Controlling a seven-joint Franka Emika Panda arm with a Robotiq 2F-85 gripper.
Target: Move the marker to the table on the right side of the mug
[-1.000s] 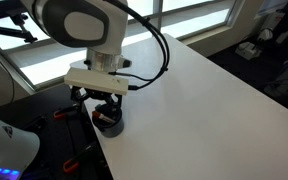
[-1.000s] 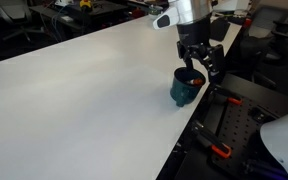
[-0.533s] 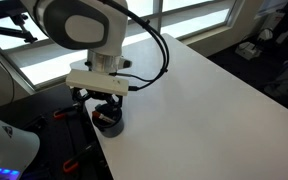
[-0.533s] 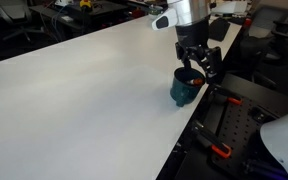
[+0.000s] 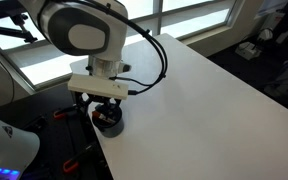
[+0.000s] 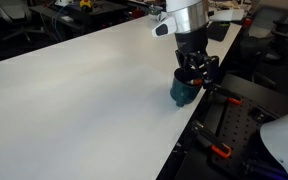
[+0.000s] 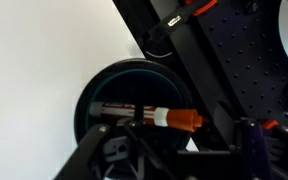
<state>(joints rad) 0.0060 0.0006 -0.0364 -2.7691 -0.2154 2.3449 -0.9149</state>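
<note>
The dark blue-grey mug [image 6: 182, 92] stands at the edge of the white table [image 6: 74, 90]; it also shows in an exterior view [image 5: 108, 123] and in the wrist view [image 7: 96, 88]. The marker [image 7: 144, 114], dark with a white band and an orange end, lies inside the mug and points toward the table edge. My gripper [image 6: 195, 72] hangs tilted over the mug with its fingers down at the rim. In the wrist view its fingers [image 7: 189, 135] look spread, with the marker between them. The marker's orange end shows in both exterior views.
The table edge runs right beside the mug; beyond it lies a dark perforated bench [image 6: 234, 120] with red-handled clamps [image 6: 220, 152] and cables. The white table [image 5: 204, 100] stretches wide on the mug's other side. Windows and lab clutter stand behind.
The gripper has come down lower over the mug and its fingers now reach the rim. The mug has not moved.
</note>
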